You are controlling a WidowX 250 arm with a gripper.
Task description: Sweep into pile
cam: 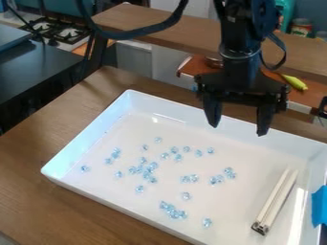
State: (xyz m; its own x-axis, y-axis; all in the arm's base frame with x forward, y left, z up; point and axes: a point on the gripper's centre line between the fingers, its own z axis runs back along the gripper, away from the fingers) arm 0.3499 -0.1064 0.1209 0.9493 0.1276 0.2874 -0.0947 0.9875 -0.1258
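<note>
Beads scattered, gripper empty above the tray

Your clear, bluish beads (pixel 153 165) lie loose across the left and middle of the white tray (pixel 89 136), some in small clumps, others alone — no single pile. Toward the tray's right side rests a long, pale tool (pixel 283 196), well apart from most beads; I'd guess it is your sweeper. Around the tray is the wooden table (pixel 38 158), with blue tape (pixel 319 206) at the right wall.

Watch the pickup: the tool looks slim and lies flat, so a slightly off-centre grasp could tip or twist it. Sweep with its edge raised and beads may slip under; push too fast and they could roll away or lodge against a wall.

Your gripper (pixel 238 129) hangs over the tray's far side, fingers spread wide — nothing between them, touching neither beads nor tool.
</note>
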